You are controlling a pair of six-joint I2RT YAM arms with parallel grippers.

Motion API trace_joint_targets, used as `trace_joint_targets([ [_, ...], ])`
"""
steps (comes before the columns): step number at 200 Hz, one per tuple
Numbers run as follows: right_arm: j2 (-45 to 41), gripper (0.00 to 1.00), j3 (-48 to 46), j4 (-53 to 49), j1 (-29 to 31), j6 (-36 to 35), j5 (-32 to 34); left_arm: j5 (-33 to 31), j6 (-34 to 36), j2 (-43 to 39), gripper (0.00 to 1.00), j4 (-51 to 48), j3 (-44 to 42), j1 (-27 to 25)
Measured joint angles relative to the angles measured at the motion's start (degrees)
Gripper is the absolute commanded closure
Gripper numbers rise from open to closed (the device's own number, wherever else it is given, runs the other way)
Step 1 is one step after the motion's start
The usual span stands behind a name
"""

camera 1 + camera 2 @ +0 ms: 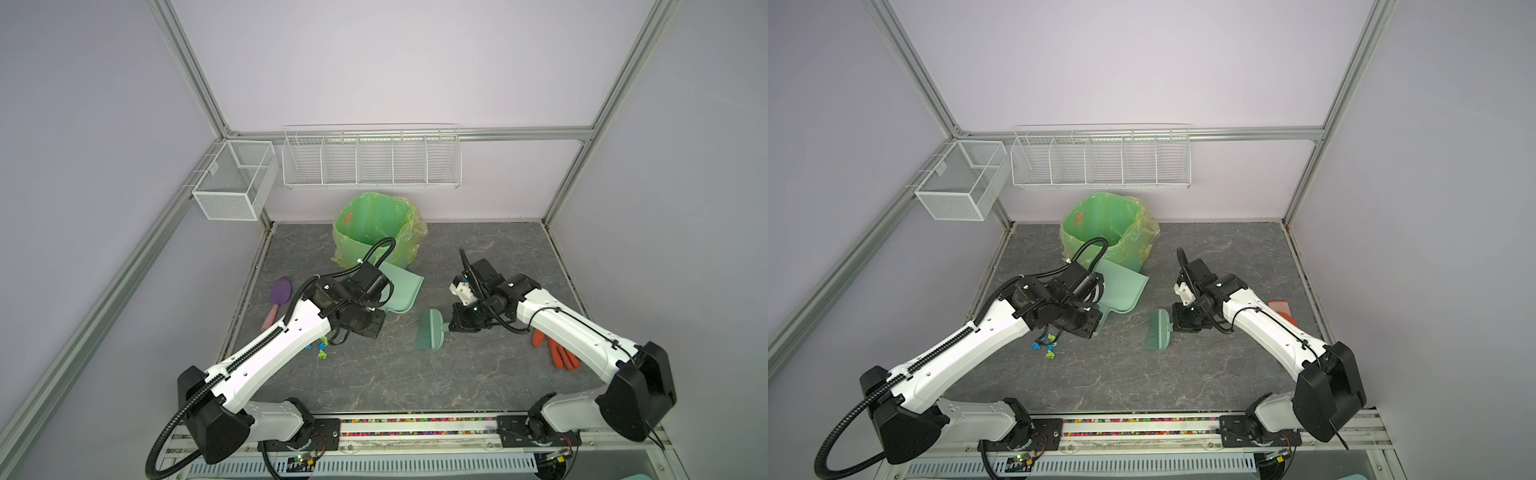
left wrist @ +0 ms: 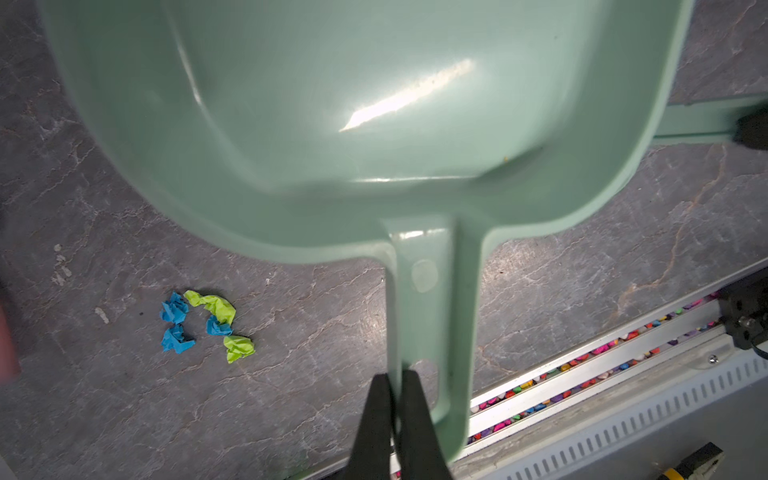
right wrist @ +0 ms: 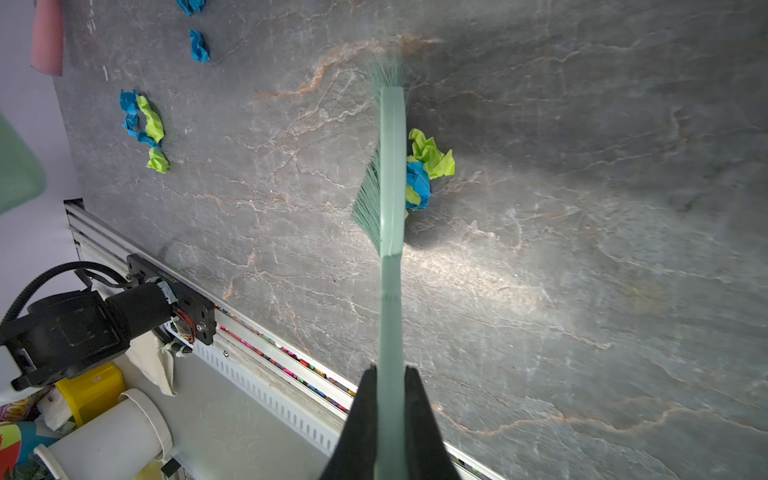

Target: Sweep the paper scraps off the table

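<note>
My left gripper [image 2: 395,376] is shut on the handle edge of a mint green dustpan [image 2: 332,124], which in both top views sits just in front of the bin [image 1: 401,286] [image 1: 1123,291]. A cluster of blue and lime paper scraps [image 2: 208,324] lies on the dark marbled table [image 1: 415,374] beside the left arm [image 1: 322,347] [image 1: 1047,343]. A matching green brush [image 3: 392,166] is held by its handle in my shut right gripper [image 3: 390,370]. The brush [image 1: 432,330] stands mid-table, and another clump of paper scraps [image 3: 428,166] touches its head.
A bin lined with a green bag [image 1: 374,237] stands at the back centre. A purple spatula [image 1: 278,297] lies at the left edge and an orange glove [image 1: 557,353] under the right arm. Two white wire baskets [image 1: 372,160] [image 1: 235,178] hang on the back walls.
</note>
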Motion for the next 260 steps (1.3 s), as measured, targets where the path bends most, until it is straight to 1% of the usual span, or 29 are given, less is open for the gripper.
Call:
trace_joint_targets([
  [50, -2.6, 0.93, 0.5, -4.0, -4.9, -2.7, -0.8, 1.1, -1.2, -1.0, 1.00, 0.3, -2.6, -0.7],
  [101, -5.1, 0.93, 2.8, -4.2, -5.1, -2.3, -5.5, 1.5, -3.1, -2.6, 1.00, 0.4, -3.0, -3.9],
  [135, -6.6, 0.93, 6.2, -4.8, -5.1, -2.1, -6.4, 1.4, -5.2, -3.1, 1.00, 0.4, -3.7, -7.5],
  [172, -6.5, 0.93, 10.6, -9.4, -6.0, -3.9, -2.2, 1.5, -8.2, -3.2, 1.00, 1.4, -5.8, -11.5],
  [233, -4.4, 0.93, 16.1, -17.9, -9.6, -9.2, 5.1, 2.1, -13.0, -2.4, 1.00, 5.3, -10.1, -17.3],
  [260, -1.9, 0.93, 20.2, -21.9, -10.2, -12.1, 7.8, 3.0, -14.4, -1.4, 1.00, 6.8, -12.4, -18.5],
])
